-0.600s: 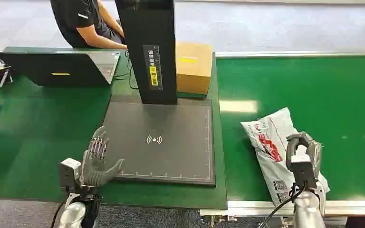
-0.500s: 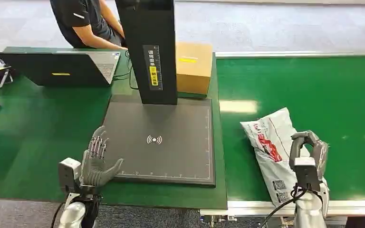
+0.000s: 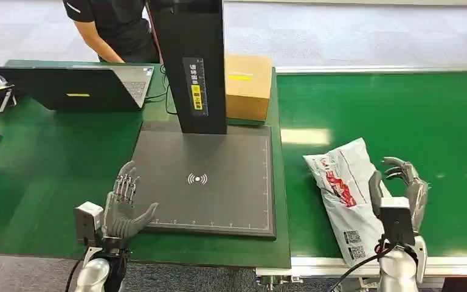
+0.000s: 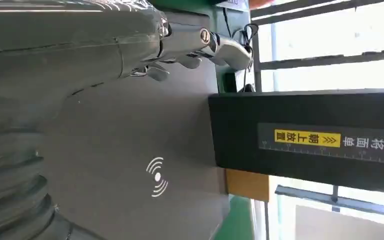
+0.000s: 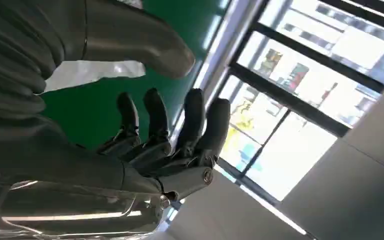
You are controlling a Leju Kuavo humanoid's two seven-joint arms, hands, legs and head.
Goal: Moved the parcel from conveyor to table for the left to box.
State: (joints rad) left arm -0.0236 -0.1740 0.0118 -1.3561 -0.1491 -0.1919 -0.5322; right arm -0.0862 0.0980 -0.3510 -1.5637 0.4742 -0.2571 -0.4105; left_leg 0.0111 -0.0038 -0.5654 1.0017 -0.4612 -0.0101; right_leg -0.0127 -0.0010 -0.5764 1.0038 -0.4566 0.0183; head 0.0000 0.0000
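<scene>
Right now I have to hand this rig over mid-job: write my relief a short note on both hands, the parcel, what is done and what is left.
Left hand: open, empty, at the near left corner of the scanner pad.
Right hand: open, fingers curled, beside the parcel's right edge, not gripping.
Parcel: white mailer bag lying flat on the green conveyor, near its front edge.
Done: right hand opened and raised a little.
Left: grasp the parcel, carry it across to the table, then box it with the left hand.

The parcel [image 3: 346, 198] is laid on the conveyor [image 3: 401, 115], right of the scanner pad [image 3: 219, 158] on the tabletop [image 3: 48, 158]; a box [image 3: 247, 85] is set behind the pad, a laptop [image 3: 73, 85] left of it.
</scene>
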